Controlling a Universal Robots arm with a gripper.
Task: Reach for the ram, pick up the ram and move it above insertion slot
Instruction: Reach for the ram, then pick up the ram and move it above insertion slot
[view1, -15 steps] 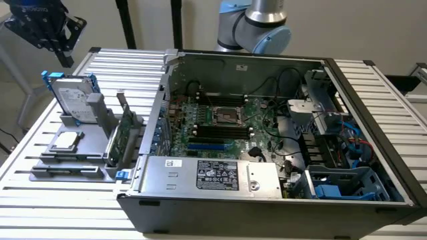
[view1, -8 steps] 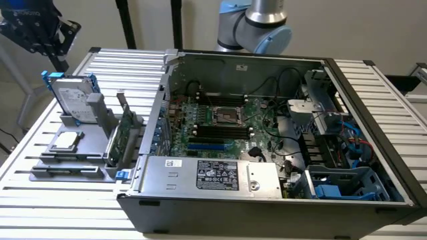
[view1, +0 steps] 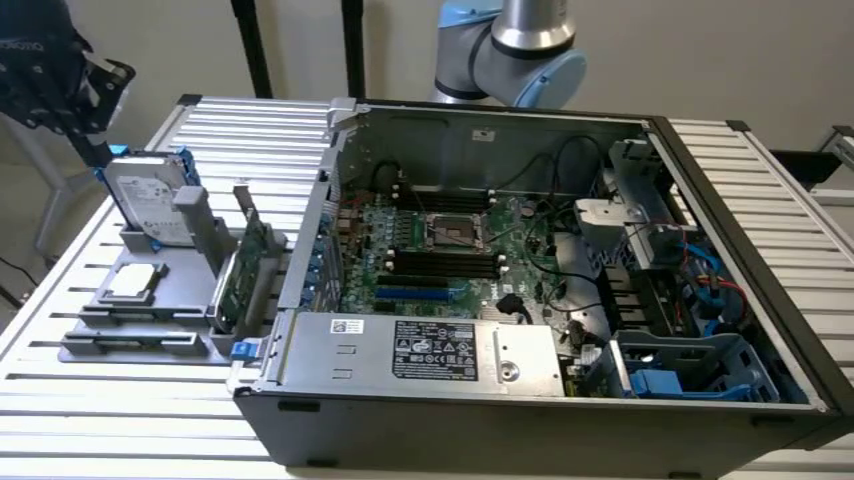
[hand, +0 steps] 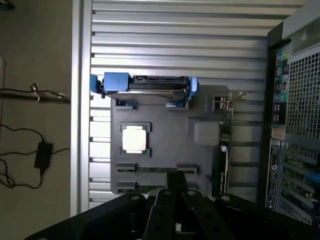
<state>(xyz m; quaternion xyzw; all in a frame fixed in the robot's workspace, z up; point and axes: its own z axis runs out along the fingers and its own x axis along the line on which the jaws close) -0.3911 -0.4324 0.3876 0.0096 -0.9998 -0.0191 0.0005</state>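
My dark pincer (hand: 177, 184), its opening something I cannot tell, hangs high above and to one side of the thin green ram stick (hand: 150, 189), which lies in the grey holder tray (hand: 165, 125) on the slatted desk (hand: 175, 45), presumably fixed there for a clean grab.

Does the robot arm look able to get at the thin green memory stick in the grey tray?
Probably yes: the ram sits exposed in the grey tray, the pincer hangs high above and to one side of it, with nothing between them.
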